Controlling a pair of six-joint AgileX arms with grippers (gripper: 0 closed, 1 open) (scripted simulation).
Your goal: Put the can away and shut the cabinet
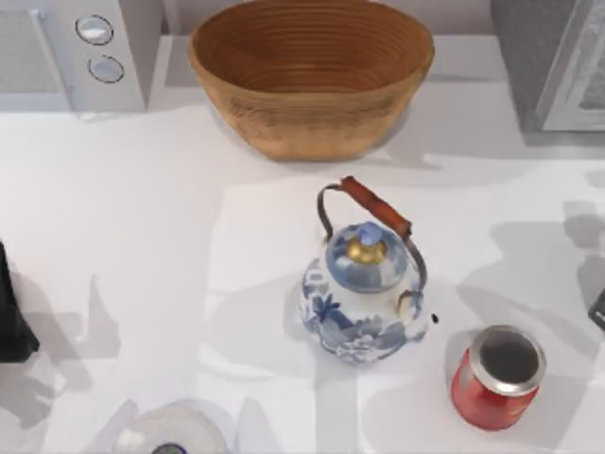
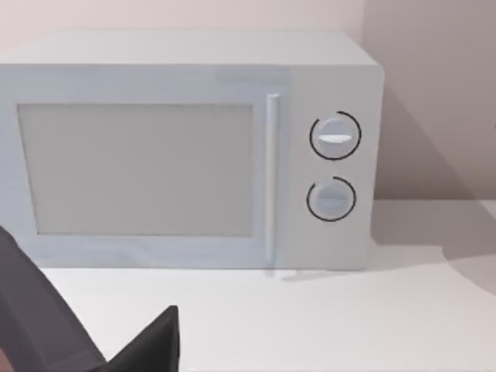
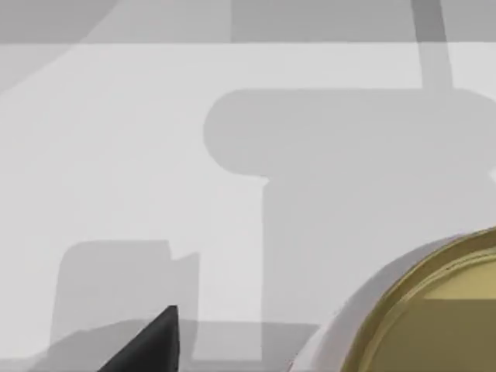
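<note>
Both grippers sit at the margins of the scene. In the top view, a dark part of the left arm shows at the left edge of the frame, about two-thirds of the way down, and a small dark piece of the right arm shows at the right edge at a similar height. In the left wrist view one dark fingertip of the left gripper pokes up at the lower left of the frame, above the white table; how far the fingers are spread cannot be told, and nothing is seen in their hold. The right wrist view likewise shows one dark fingertip at its lower left, and again the spread cannot be told.

Upright on the table in the lower right of the top view is the can, red with a silver top. It is near the blue-and-white teapot, which occupies the centre of the frame with its brown-wrapped handle arched over a gold-knobbed lid; the two are apart. A woven basket sits at the top centre. The microwave is in the upper left corner, its door closed and two round dials on its face. A grey cabinet fills the upper right corner. A whitish round-topped object lies at the bottom edge, left of centre.

A gold-rimmed round object shows at the lower right of the right wrist view.
</note>
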